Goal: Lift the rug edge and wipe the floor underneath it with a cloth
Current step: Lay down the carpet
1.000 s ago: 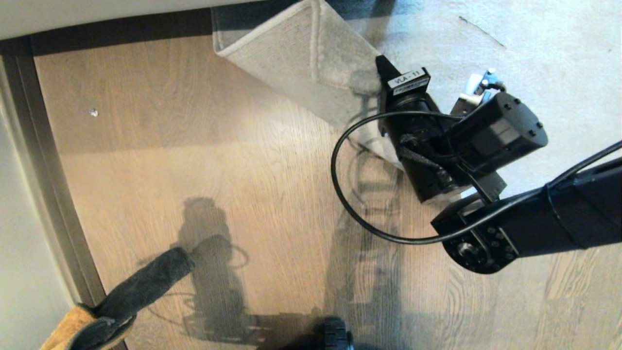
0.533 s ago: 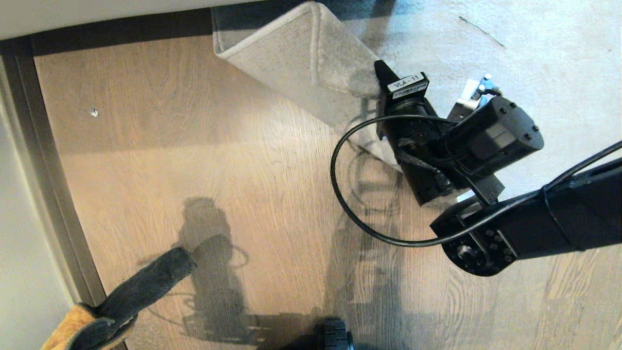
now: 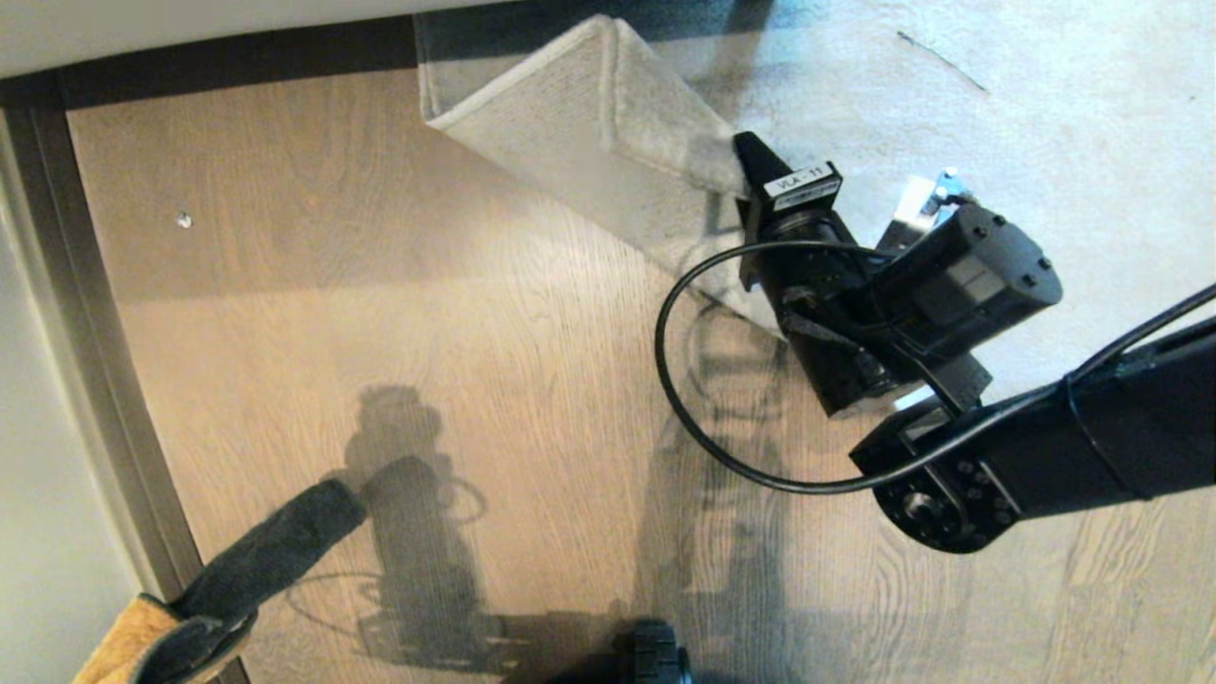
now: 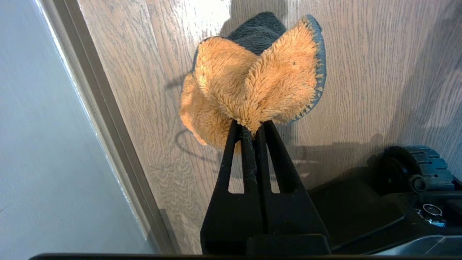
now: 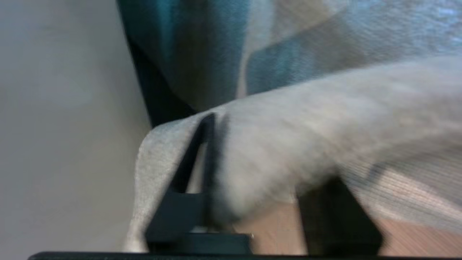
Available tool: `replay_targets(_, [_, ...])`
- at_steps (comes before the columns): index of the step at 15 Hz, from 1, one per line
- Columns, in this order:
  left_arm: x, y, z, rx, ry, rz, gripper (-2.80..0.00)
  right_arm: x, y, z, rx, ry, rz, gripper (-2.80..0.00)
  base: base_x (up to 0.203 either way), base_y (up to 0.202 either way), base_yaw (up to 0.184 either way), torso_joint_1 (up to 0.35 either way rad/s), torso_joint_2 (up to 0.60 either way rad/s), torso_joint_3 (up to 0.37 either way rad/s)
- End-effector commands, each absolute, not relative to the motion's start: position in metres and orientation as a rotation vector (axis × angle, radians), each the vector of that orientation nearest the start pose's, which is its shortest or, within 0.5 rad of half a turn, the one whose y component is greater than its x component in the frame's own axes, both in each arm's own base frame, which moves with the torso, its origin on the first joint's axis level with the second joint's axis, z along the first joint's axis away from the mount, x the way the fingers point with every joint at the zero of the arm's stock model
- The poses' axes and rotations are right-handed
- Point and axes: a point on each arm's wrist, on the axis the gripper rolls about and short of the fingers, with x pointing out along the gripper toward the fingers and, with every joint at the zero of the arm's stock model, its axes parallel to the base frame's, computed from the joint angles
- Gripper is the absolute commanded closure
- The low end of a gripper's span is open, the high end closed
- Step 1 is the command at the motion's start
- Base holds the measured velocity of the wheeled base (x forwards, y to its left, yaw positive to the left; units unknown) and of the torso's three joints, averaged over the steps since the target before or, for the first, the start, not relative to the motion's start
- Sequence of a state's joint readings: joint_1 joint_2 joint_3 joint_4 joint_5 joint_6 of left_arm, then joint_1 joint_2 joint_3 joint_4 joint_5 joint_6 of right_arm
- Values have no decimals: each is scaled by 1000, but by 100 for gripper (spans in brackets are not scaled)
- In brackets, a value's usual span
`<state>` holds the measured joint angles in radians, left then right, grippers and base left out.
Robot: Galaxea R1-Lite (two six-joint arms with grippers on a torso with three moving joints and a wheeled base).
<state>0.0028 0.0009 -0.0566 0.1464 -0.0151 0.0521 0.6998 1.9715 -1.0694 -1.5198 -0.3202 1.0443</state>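
The rug edge (image 3: 579,114) is folded up off the brown plank floor (image 3: 380,285), with its pale woven backing facing out. My right gripper (image 3: 750,166) reaches into the fold from the right. In the right wrist view its jaws (image 5: 267,151) stand apart, so it is open, and the blurred rug edge (image 5: 288,144) lies loosely between them. At the lower left my left gripper (image 4: 249,126) is shut on the mustard-orange cloth (image 4: 252,83). The cloth (image 3: 142,636) hangs just above the floor with its dark reverse side showing.
A dark skirting strip (image 3: 95,380) and a pale wall border the floor on the left and at the back. The rest of the grey rug (image 3: 1045,114) lies flat at the upper right. A wheel (image 3: 655,660) of my base shows at the bottom edge.
The right gripper's jaws have spread apart. The wrist has shifted slightly down in the head view. The lifted rug flap has changed shape and its fold now stands narrower.
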Motion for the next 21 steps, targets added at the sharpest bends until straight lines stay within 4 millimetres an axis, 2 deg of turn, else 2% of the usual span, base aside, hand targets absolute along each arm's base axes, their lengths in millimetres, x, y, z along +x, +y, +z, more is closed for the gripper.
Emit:
replay_targets(1, [-28, 0, 76, 51, 90, -13, 0, 281, 228, 250, 1340, -347, 662, -280, 0, 0, 0, 0, 0, 0])
replay_targets(6, [-28, 0, 76, 51, 90, -15, 0, 273, 226, 251, 1358, -328, 672, -280, 0, 0, 0, 0, 0, 0])
replay_targets(8, [-28, 0, 76, 51, 90, -15, 0, 259, 227, 249, 1363, -286, 691, -280, 0, 0, 0, 0, 0, 0])
replay_targets(12, [-28, 0, 76, 51, 90, -15, 0, 213, 231, 258, 1422, -197, 790, -280, 0, 0, 0, 0, 0, 0])
replay_targets(16, [-28, 0, 76, 51, 90, -14, 0, 172, 241, 245, 1418, -55, 864, -280, 0, 0, 0, 0, 0, 0])
replay_targets(18, [-28, 0, 76, 51, 90, -13, 0, 161, 245, 233, 1399, 11, 872, -280, 0, 0, 0, 0, 0, 0])
replay_targets(21, [-28, 0, 76, 51, 90, -13, 0, 154, 241, 230, 1466, 70, 880, -280, 0, 0, 0, 0, 0, 0])
